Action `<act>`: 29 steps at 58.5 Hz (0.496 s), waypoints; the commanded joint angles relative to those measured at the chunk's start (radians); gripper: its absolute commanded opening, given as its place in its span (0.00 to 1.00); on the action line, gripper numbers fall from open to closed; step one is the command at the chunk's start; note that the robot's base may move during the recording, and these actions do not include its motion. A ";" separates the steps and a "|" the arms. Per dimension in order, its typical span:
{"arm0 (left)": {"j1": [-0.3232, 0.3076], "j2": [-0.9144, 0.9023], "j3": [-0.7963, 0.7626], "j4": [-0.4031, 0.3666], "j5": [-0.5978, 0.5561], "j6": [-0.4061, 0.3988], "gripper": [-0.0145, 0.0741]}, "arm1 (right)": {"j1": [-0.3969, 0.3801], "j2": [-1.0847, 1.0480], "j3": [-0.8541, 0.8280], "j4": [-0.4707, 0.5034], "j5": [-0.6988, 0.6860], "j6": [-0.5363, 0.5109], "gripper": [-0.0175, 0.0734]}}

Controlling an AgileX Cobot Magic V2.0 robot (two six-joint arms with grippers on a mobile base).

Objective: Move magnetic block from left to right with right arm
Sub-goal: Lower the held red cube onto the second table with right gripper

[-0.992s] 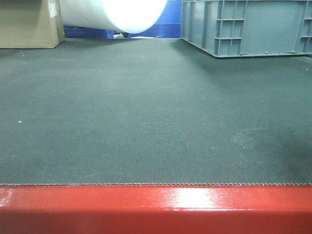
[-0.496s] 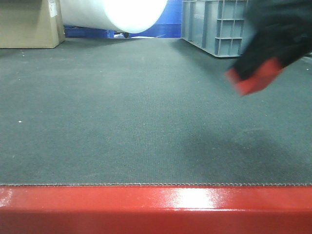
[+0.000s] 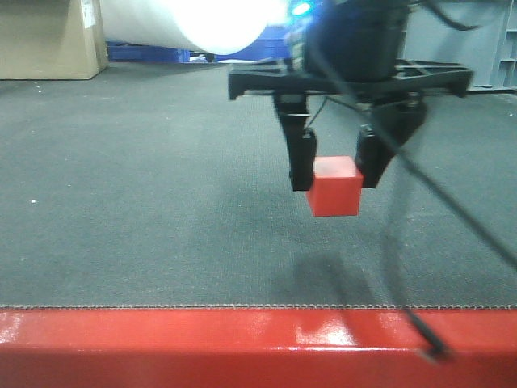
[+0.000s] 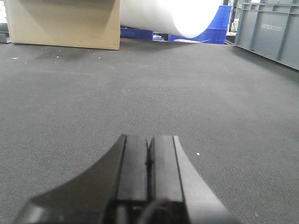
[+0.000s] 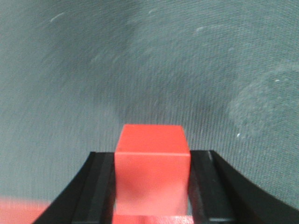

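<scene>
The magnetic block (image 3: 334,187) is a plain bright red cube held above the dark mat, a little right of the middle of the front view, with its shadow on the mat below. My right gripper (image 3: 335,168) comes down from above and is shut on the block, one black finger on each side. In the right wrist view the block (image 5: 152,168) fills the gap between the two fingers (image 5: 98,186). My left gripper (image 4: 149,158) hovers low over bare mat, jaws pressed together with nothing between them.
A glossy red table edge (image 3: 242,347) runs along the front. At the back stand a cardboard box (image 3: 48,36), a white roll (image 3: 194,20) and a grey plastic crate (image 3: 477,40). A cable (image 3: 452,218) trails from the right arm.
The right gripper with the red block has swept in from the upper right towards the middle and lower over the mat; at first neither was in view.
</scene>
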 commanded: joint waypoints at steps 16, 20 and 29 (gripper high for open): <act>-0.006 -0.007 0.010 -0.008 -0.083 -0.001 0.03 | 0.052 0.115 -0.216 -0.010 0.109 0.020 0.62; -0.006 -0.007 0.010 -0.008 -0.083 -0.001 0.03 | 0.052 0.118 -0.216 0.022 0.088 0.020 0.62; -0.006 -0.007 0.010 -0.008 -0.083 -0.001 0.03 | 0.052 0.118 -0.214 0.052 0.051 0.020 0.62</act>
